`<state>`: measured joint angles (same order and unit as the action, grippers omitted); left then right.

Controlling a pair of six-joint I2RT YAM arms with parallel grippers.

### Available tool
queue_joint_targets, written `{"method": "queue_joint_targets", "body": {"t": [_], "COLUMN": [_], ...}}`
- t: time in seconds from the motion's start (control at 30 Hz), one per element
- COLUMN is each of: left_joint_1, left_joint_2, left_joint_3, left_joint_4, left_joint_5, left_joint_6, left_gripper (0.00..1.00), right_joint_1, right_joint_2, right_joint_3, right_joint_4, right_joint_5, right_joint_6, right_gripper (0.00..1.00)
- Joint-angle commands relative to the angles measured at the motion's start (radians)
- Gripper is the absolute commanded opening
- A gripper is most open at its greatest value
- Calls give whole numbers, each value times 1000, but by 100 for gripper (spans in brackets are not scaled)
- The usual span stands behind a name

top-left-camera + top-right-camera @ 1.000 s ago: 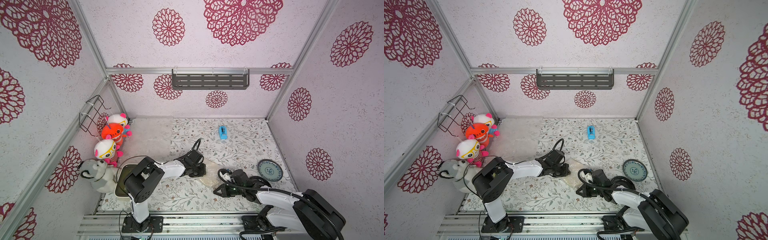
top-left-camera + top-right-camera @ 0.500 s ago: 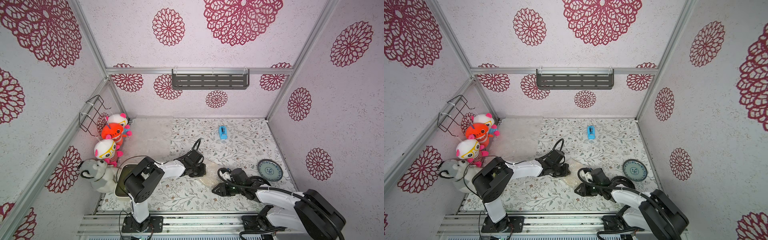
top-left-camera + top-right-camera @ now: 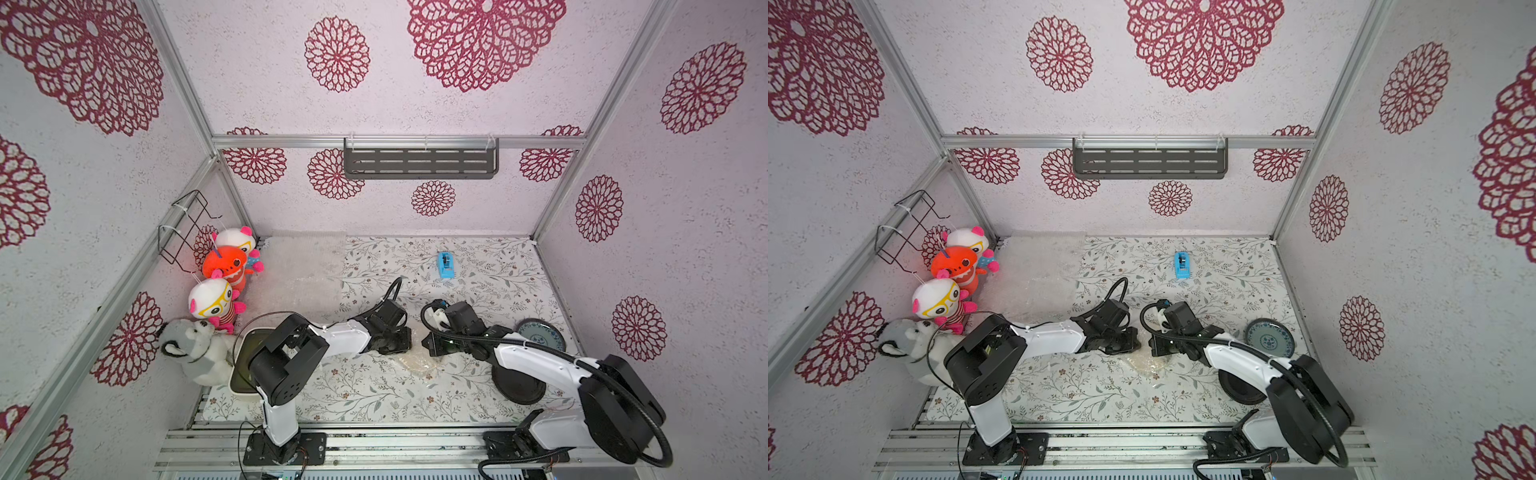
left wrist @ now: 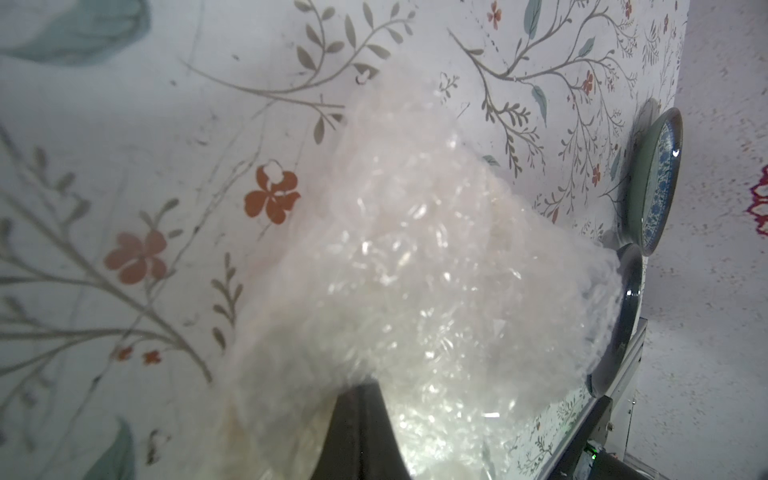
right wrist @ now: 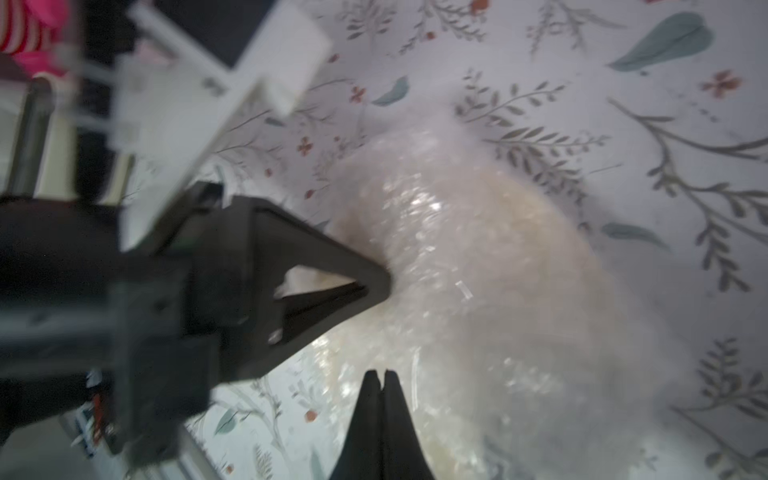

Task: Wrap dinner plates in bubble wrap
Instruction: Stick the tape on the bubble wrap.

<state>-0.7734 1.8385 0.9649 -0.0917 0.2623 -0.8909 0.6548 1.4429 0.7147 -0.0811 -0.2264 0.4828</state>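
Far out beyond the left pincer (image 3: 400, 344), along the side wall, four plush toys (image 3: 216, 299) stand in a row. A cream container (image 3: 243, 374) with a dark inside sits beside the left arm's shoulder. Behind the left pincer, toward the back wall, spare sheets (image 3: 303, 266) of bubble film lie flat on the bench (image 3: 353, 399).

The left pincer is low over the bench and clenched. In the right wrist view its tips press into the edge of the bubble wrap (image 5: 478, 291), with film bunched against them. The wrap is a crinkled, shiny bundle lying between the two pincers and a little nearer the arm bases than either. The cream plate (image 5: 519, 249) shows through it as a pale round shape inside the film.

The right pincer (image 5: 380, 386) faces the left one across the bundle. Its fingers are pressed together with only a thin seam between them, and their tips are at the wrap's edge. Whether any film is caught in them cannot be told.

Behind the right pincer, well apart toward the back wall, lies a blue tape dispenser (image 3: 445, 266). On the right pincer's outer side the black plate (image 3: 517, 388) lies bare on the bench, partly under the right forearm. The blue-grey plate (image 3: 540, 334) lies farther out, near the right wall and right up against the black one, also unwrapped.
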Motion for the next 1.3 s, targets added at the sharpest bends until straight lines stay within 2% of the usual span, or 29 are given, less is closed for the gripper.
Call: {"method": "queue_joint_targets", "body": {"t": [0.0,0.1,0.33,0.57,0.73,0.87,1.07,1.17,1.27], "left_joint_1": [-2,-3,-1,1,0,0,2,4,3], "left_joint_2": [8,3,7,11,15,20,33,37,39], "left_joint_3": [-16,-22,-21,-17,-16,-12,-6,-6,-6], "left_joint_4": [-11,-10,-8,-16,-18,-25,-23,-17,-16], "left_joint_5": [1,-4,1,-3,-1,1,10,17,17], "left_joint_6": [-3,-4,-6,-8,-10,-8,-8,-11,-14], "left_gripper": [0,0,0,0,0,0,0,0,0], "right_joint_1": [-6,13,25,53,58,80,133,152,156], "right_joint_2": [126,159,-43,-34,-183,-216,-288,-280,-200], "right_joint_3": [59,36,-49,-138,-145,-196,-259,-289,-289], "right_joint_4": [39,34,-29,22,-74,-7,-104,-43,96], "right_joint_5": [80,31,-25,-65,-60,-166,-81,-117,-105], "right_joint_6": [41,13,16,41,7,11,23,34,58], "right_gripper": [0,0,0,0,0,0,2,2,2]}}
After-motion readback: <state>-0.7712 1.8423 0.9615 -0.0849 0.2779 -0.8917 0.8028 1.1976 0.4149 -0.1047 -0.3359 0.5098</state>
